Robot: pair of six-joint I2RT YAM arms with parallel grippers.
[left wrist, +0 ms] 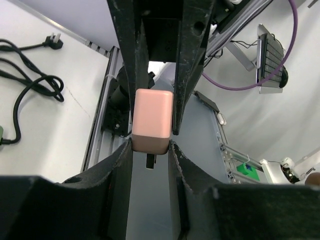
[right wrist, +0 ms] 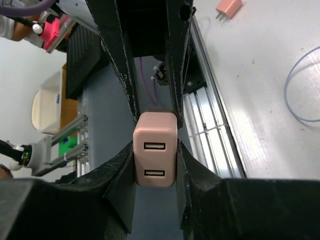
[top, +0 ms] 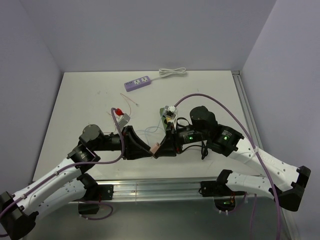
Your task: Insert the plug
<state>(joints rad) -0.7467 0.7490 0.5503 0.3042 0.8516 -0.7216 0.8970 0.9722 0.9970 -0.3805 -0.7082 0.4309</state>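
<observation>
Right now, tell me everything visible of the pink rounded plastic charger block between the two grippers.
The pink rounded plastic charger block is a smooth, matte-looking cuboid with softened corners. One face carries two USB ports, one above the other; a dark prong pokes from the opposite end. It is held off the white table, over its near part, gripped by both the left gripper and the right gripper, whose black fingers press its side faces.

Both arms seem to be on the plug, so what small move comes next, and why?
Probably open the left gripper: it and the right gripper both clamp the small pink plastic charger block, whose USB ports face the right wrist.
</observation>
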